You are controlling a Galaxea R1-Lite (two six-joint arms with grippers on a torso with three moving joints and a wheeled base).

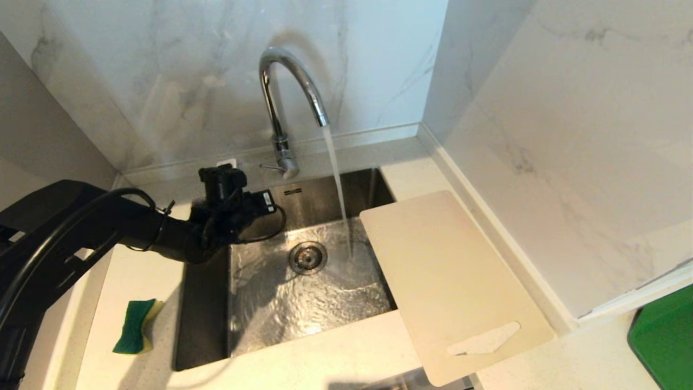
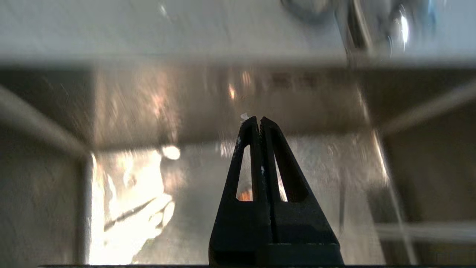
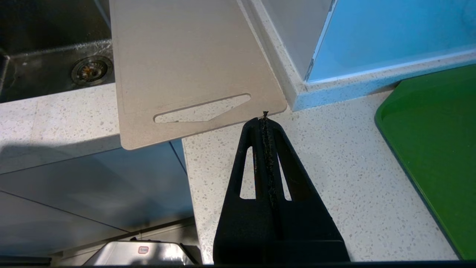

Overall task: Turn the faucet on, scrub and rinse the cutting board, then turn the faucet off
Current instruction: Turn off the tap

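Observation:
Water runs from the chrome faucet (image 1: pixel 287 92) into the steel sink (image 1: pixel 206 303); its thin lever (image 1: pixel 269 167) sticks out at the base. The pale cutting board (image 1: pixel 449 281) lies flat across the sink's right rim and the counter, its handle cutout towards me. My left arm (image 1: pixel 227 211) reaches over the sink's back left corner, left of the faucet base. In the left wrist view my left gripper (image 2: pixel 259 120) is shut and empty, pointing at the sink's back wall, with the faucet's base (image 2: pixel 357 26) blurred beyond. My right gripper (image 3: pixel 264 119) is shut and empty, above the counter by the cutting board's (image 3: pixel 178 56) near corner.
A green-and-yellow sponge (image 1: pixel 133 326) lies on the counter left of the sink. A bright green tray (image 1: pixel 663 341) sits at the far right of the counter. The drain (image 1: pixel 307 257) is in the wet sink floor. Marble walls close the back and right.

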